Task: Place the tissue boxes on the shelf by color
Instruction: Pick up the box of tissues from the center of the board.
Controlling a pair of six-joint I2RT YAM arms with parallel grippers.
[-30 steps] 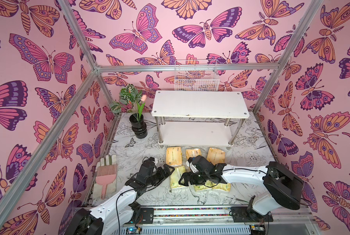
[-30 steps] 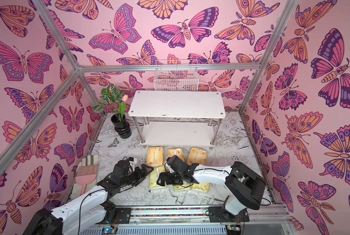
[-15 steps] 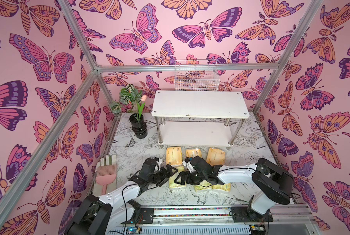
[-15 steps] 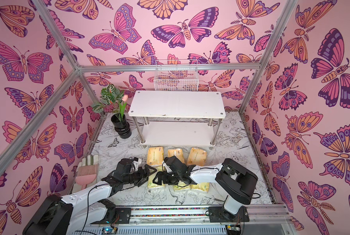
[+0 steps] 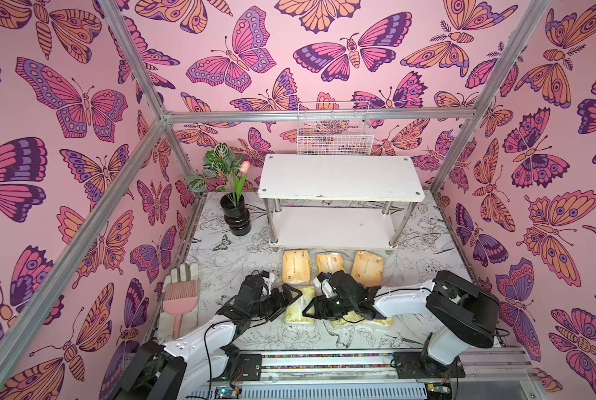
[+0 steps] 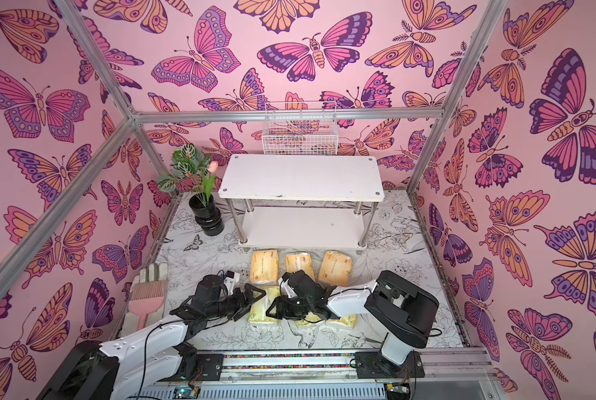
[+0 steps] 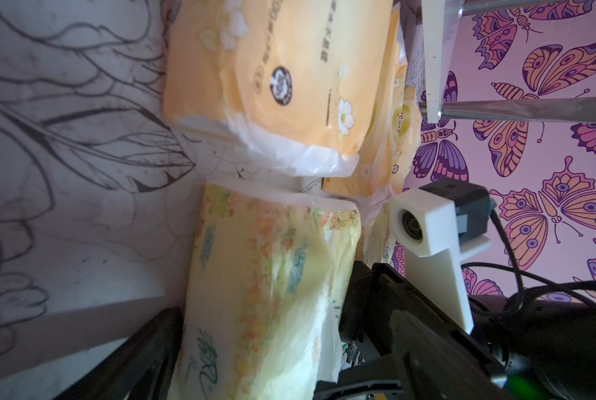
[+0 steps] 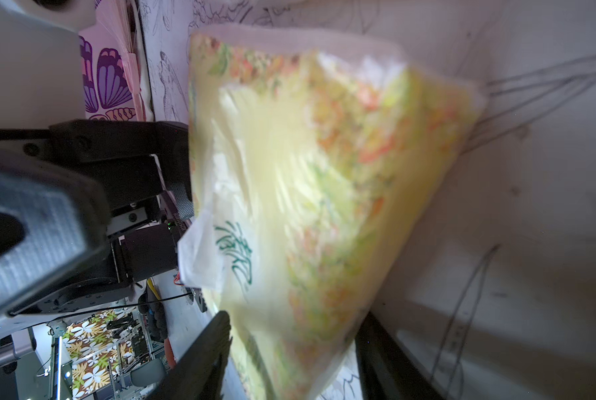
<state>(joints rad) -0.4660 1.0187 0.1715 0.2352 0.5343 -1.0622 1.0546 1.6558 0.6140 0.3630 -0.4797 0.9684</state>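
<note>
Right jaws are closing on the pale yellow-green plastic-wrapped tissue pack (image 8: pixel 324 173). On my right wrist feed the right gripper (image 8: pixel 293 317) straddles the soft wrap, with a black finger (image 8: pixel 206 349) at each flank. My left gripper (image 5: pixel 291 303) meets the same pack from the opposite flank with its jaws spread wide. One of its fingers (image 7: pixel 144 343) lies against the wrap, but that pair only brackets it.

The pack is a soft, pillowy rectangle. It is pale yellow with a band of small orange and green flowers along one edge, green brush-script lettering and crinkled white film at the ends. In both top views the pack (image 5: pixel 299 311) (image 6: pixel 262 310) has its long axis square to the front edge of the white two-tier shelf with chrome legs (image 5: pixel 339 176), with one short end pointing at the shelf.

It sits in front of the shelf, over the white table cover with black line-drawn flowers (image 5: pixel 241 256). A row of three orange-yellow plastic-wrapped tissue packs (image 5: pixel 330 262) lies between it and the shelf's lower tier, each aligned the same way. The wrist feed is blurred, so I cannot tell whether the pack is flat or tipped.
</note>
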